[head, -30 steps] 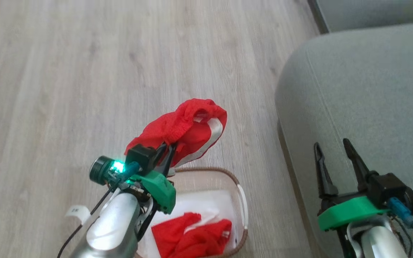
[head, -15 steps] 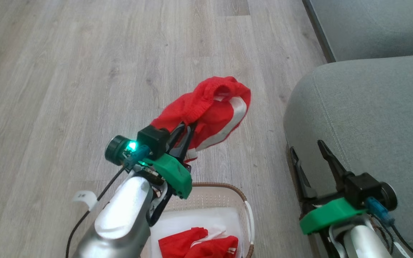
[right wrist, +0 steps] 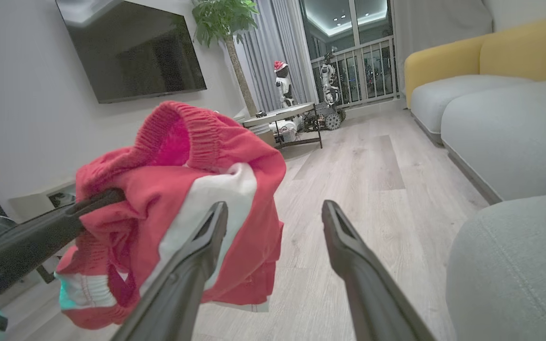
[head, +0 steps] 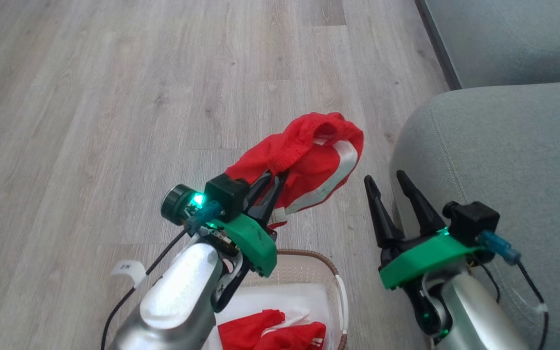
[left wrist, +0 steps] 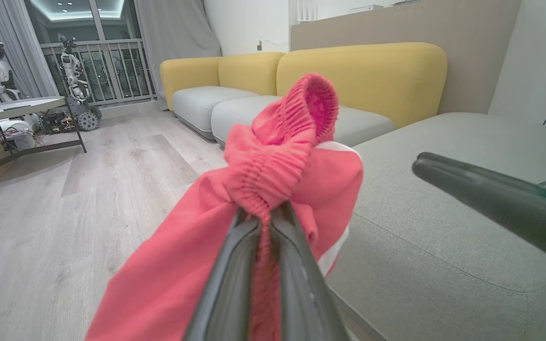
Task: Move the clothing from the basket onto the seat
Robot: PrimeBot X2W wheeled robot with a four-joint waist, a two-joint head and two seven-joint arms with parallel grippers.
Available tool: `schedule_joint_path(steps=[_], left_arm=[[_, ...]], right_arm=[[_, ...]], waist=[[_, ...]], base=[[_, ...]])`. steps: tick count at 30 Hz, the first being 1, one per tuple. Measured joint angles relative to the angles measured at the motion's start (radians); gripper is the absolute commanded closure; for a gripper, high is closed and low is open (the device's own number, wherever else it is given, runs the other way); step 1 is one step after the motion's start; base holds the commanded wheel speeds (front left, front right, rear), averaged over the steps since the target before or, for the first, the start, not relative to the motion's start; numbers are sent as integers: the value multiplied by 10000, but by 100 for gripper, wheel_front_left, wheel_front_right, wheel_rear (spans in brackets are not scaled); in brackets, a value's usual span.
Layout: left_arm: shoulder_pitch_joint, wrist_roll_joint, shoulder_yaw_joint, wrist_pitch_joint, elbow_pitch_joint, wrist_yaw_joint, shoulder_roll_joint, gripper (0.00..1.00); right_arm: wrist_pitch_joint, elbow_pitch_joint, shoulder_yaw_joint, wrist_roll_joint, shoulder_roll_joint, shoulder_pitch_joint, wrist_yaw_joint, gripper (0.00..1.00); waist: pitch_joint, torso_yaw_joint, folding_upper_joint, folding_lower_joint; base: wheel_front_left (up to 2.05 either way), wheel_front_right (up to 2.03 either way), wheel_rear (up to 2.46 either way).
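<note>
Basket (head: pixel 309 267) sitting on the floor (head: pixel 114 107) at the head view's bottom edge, lower in frame than half a second ago; the whole picture is shifting, so the camera is moving, not the basket. Second garment (head: pixel 270 333) lying crumpled inside on the white liner. Left gripper (head: pixel 271 186) riding above the basket, fingers pressed together and pinching the held garment (head: pixel 311 155), which is hanging clear of the basket over bare floor, now slightly nearer the seat (head: pixel 503 160) edge. Right gripper (head: pixel 384 176) spread, carrying nothing; it has swung off the seat's edge and is now standing just beside the held garment, contact unclear. Left wrist view is showing what the head view is hiding: the ribbed waistband bunched and clamped between the fingers. Right wrist view is giving the white stripe and dangling hem. Farther off, a yellow sofa (left wrist: pixel 363 71) and a wall screen (right wrist: pixel 131 47) are showing.
</note>
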State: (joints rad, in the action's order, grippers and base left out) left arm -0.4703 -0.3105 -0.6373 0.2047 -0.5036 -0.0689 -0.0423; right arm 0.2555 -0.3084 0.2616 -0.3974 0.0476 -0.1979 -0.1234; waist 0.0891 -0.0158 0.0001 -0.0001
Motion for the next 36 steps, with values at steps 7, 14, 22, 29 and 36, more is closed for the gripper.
schedule_joint_path(steps=[7,14,22,29,36], left_arm=[[-4,-84,-320,-6,217,77,-4,100],[-2,-140,-656,-21,522,79,-4,100],[9,-140,-924,-109,773,79,-10,100],[63,-207,-988,-113,798,81,-48,100],[101,-370,-980,-190,794,173,-104,100]], right_arm=[[0,-1099,782,-1097,48,-912,0,0],[-2,-1992,1538,-1511,61,-1510,0,0],[-2,-2347,2313,-1651,96,-1994,0,0],[-2,-2637,2499,-1129,117,-2226,0,100],[-2,-2685,2374,-782,121,-2223,0,100]], waist=[[-38,-123,0,0],[-57,-227,0,0],[-76,-302,0,0],[-45,-324,0,0],[-25,-289,0,0]], base=[[0,0,0],[0,0,0],[0,0,0],[0,0,0],[0,0,0]])
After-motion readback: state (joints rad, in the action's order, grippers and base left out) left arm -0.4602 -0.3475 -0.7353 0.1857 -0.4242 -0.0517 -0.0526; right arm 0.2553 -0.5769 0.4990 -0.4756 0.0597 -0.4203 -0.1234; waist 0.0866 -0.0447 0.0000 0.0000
